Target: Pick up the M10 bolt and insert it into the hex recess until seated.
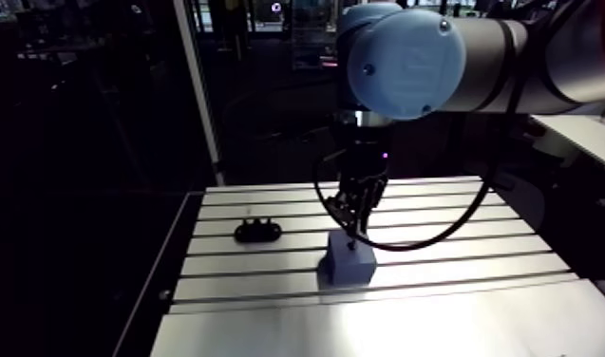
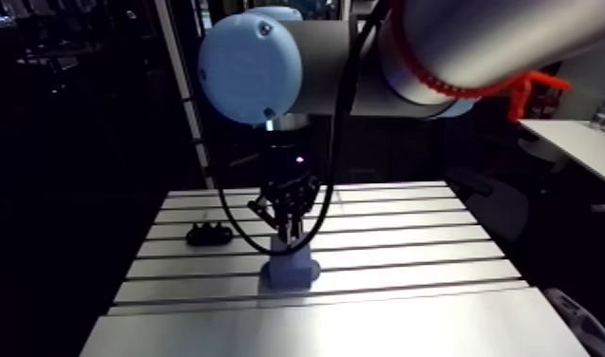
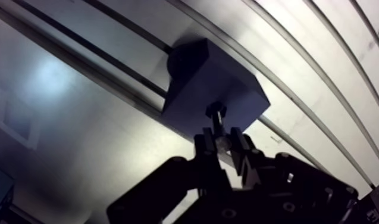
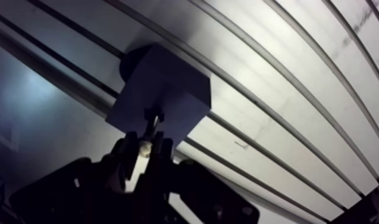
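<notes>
Pincer (image 3: 222, 138) stands clamped on the M10 bolt (image 3: 216, 114), head down at the top face of the grey block (image 3: 194, 77) on the slotted counter (image 1: 439, 256); whether they touch I cannot tell. A small black fixture (image 1: 257, 229) lies well apart from the block.

Bolt (image 3: 216, 114) over block (image 1: 350, 261) on table (image 1: 458, 313); holder (image 1: 257, 230) apart, leftward.

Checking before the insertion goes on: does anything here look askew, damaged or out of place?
Nothing stands out. The pincer is shut on the bolt, whose lower end is at the grey block's top face. The grey block sits flat on the table, and the small black part lies apart from it.
</notes>
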